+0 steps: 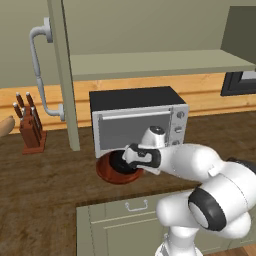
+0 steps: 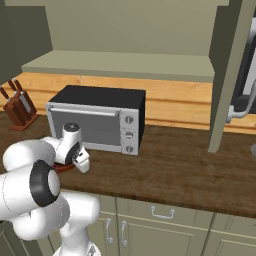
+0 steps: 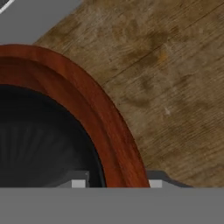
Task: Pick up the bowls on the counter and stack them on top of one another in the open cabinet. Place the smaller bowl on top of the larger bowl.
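Before the toaster oven, the arm half-hides the stacked bowls.

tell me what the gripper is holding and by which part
Cannot be told for sure: the gripper straddles the larger bowl's rim, fingertips either side, on the counter.

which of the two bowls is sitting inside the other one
The small black bowl. It sits inside the wide reddish-brown wooden bowl, whose rim rings it on the counter in front of the toaster oven.

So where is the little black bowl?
The small black round bowl sits inside the wide reddish-brown wooden bowl, in front of the toaster oven.
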### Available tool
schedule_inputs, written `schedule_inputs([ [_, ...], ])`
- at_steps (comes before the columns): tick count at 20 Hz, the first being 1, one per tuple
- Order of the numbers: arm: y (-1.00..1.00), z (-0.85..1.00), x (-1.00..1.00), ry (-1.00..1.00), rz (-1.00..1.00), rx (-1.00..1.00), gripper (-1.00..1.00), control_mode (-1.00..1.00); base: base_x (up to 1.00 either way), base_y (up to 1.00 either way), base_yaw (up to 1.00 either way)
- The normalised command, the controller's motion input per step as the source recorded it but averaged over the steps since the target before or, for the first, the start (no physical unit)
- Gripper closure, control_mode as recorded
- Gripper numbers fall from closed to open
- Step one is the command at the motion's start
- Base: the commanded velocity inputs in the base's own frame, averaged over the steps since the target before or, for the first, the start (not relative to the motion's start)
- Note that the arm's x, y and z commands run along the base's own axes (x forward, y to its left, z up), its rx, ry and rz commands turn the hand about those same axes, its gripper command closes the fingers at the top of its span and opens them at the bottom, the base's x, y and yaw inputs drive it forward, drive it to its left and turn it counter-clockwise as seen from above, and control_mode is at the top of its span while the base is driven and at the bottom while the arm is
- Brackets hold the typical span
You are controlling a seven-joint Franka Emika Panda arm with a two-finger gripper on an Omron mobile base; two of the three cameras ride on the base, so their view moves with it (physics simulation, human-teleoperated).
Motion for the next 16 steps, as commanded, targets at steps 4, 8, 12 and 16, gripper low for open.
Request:
schedule_inputs([
  [4,0.00,0.38,-0.41,-0.22,-0.04,0.00,1.00,-1.00,0.00,0.00,0.00],
  [8,0.00,0.58,-0.48,-0.26,-0.05,0.01,1.00,-1.00,0.00,0.00,0.00],
  [12,0.00,0.63,-0.52,-0.20,-0.02,0.03,1.00,-1.00,0.00,0.00,0.00],
  [16,-0.02,0.82,-0.55,-0.08,-0.04,0.08,1.00,-1.00,0.00,0.00,0.00],
])
